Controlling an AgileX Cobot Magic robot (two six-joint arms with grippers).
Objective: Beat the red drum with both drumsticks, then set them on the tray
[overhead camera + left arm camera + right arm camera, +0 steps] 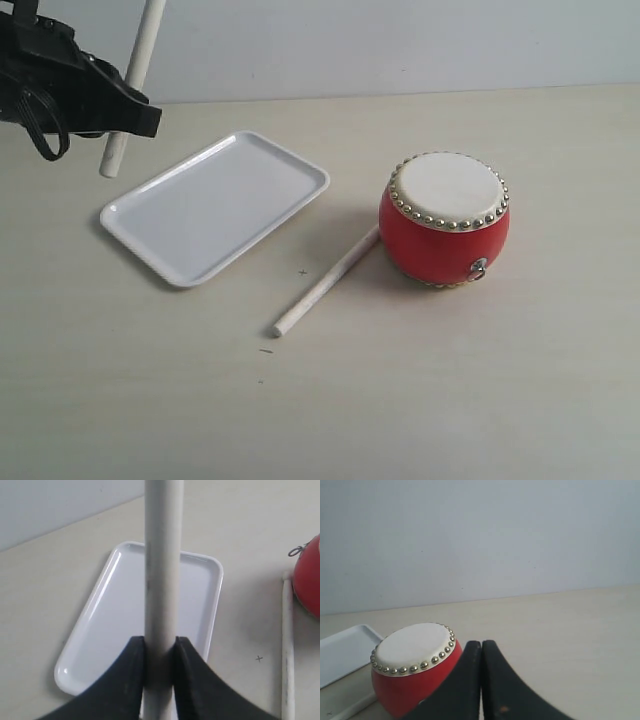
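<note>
Pinching one drumstick in my left gripper by the tray, to beat the drum with I guess, right gripper pressed together empty near the red drum, second drumstick lying against it.

Red drum: body glossy red, lacquer-like, clear highlights. Top skin: cream, matt, smooth. Studs: bright brassy metal, polished. Small ring: grey metal. Tray: white, glossy, smooth, looks plastic, reflections along the rim. Pale wood, matt, unvarnished look: held drumstick and lying drumstick. Table: light beige, matt, faint grain. Fingers of left gripper and right gripper: black, matt, smooth.
</note>
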